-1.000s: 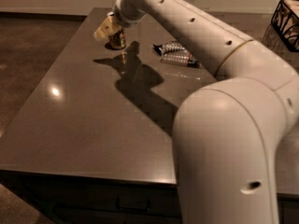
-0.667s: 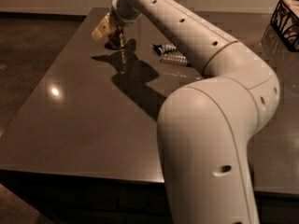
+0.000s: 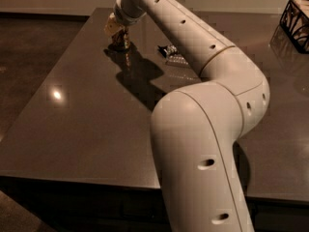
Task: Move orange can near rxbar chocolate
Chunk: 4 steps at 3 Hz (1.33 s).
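The orange can [image 3: 121,40] stands upright on the dark table [image 3: 72,120] at the far left. My gripper [image 3: 116,30] is right over it, at its top, and the can's base rests on the table. To the right, the dark rxbar chocolate [image 3: 164,49] lies flat, with the clear plastic bottle [image 3: 177,60] just beside it. My arm [image 3: 193,42] covers part of both. The can is about a hand's width left of the bar.
A dark wire basket [image 3: 295,19] stands at the table's far right corner. My arm's big elbow and base [image 3: 203,149] fill the front right. The table's left edge runs close to the can; brown floor lies beyond it.
The arm's elbow and upper links have swung left and slightly away from the camera. The gripper and the can stay at about the same spot on the table.
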Available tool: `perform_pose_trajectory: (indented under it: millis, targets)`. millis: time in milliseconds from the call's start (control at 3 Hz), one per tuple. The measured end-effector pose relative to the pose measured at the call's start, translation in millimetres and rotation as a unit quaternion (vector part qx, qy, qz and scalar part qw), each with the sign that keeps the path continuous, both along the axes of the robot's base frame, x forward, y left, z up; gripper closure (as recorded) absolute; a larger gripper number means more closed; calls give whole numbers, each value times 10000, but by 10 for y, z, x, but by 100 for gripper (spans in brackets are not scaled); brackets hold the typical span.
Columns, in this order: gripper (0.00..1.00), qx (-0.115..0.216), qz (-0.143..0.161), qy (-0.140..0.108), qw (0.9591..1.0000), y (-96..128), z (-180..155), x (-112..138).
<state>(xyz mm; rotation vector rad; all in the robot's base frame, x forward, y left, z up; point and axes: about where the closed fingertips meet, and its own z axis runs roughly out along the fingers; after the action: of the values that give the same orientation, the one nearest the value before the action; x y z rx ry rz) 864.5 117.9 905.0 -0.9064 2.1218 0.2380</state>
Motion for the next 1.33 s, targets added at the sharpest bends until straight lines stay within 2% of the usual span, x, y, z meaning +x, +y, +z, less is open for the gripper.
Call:
perform_pose_trajectory:
  millis: [333, 667, 1000, 1333]
  targets:
    - [62, 79, -49, -72, 9999, -97, 118, 5]
    - [85, 127, -159, -136, 9997, -291, 250, -25]
    - [100, 198, -292, -108, 9993, -533, 264, -38]
    - [100, 280, -379, -2, 9989, -726, 174, 0]
